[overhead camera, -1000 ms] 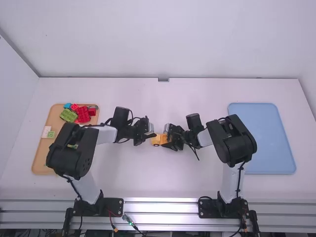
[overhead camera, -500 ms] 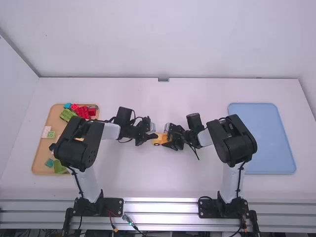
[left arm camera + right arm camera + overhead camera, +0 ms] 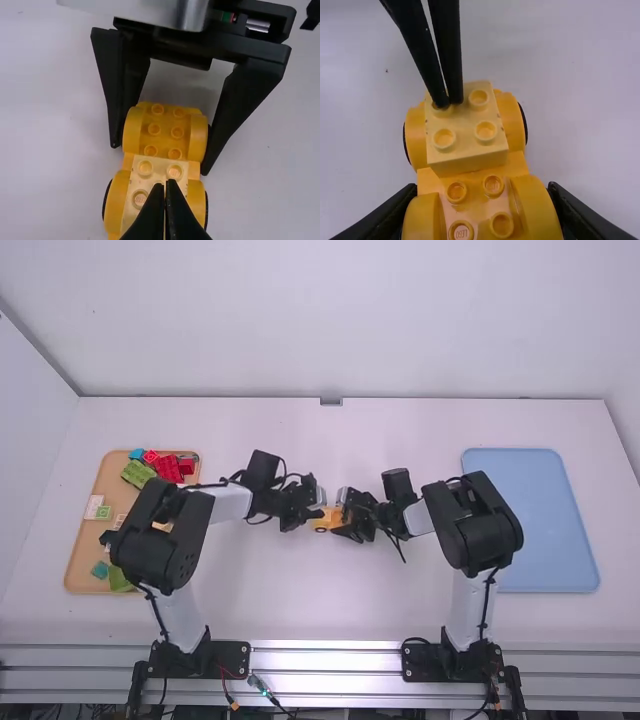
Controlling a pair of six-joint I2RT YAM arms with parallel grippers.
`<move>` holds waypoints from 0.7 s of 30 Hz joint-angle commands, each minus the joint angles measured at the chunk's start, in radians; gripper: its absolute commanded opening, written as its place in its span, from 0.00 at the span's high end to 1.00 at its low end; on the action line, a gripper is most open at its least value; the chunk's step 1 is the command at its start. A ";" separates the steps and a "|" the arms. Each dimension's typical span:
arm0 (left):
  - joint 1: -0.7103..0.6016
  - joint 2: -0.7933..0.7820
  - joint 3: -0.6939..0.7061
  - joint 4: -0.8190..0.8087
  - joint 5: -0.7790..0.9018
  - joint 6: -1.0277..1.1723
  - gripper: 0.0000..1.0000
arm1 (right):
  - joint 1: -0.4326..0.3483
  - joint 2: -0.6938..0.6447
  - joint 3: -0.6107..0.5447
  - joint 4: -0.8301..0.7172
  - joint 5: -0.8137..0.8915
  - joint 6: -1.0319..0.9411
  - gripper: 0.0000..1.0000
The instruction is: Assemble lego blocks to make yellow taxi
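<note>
Yellow taxi sits gripped in the right pincer.

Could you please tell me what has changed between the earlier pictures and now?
The left claw has moved a little to the right in the high view, over the yellow car. The right claw and the car seem to have shifted very slightly right too. Nothing was visibly taken hold of or let go: the right claw still grips the car. The blue tray stayed put.
</note>
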 commanded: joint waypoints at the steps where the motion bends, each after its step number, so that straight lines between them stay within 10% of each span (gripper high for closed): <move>1: -0.002 -0.006 0.011 -0.040 -0.023 -0.004 0.95 | 0.028 0.014 0.000 -0.013 0.026 0.002 0.56; 4: 0.039 -0.084 0.076 -0.087 0.085 -0.003 0.64 | 0.026 0.014 0.000 -0.013 0.026 0.002 0.56; 7: 0.077 -0.149 0.127 -0.130 0.158 -0.004 0.56 | 0.029 0.014 0.000 -0.013 0.025 0.003 0.56; 8: 0.090 -0.168 0.144 -0.146 0.172 -0.004 0.01 | 0.029 0.014 0.000 -0.013 0.026 0.002 0.57; 17: 0.242 -0.257 0.199 -0.222 0.259 -0.138 0.01 | 0.028 0.013 0.000 -0.011 0.025 0.003 0.54; 21: 0.322 -0.260 0.147 -0.210 0.285 -0.136 0.01 | 0.028 0.013 0.022 -0.021 0.026 0.003 0.27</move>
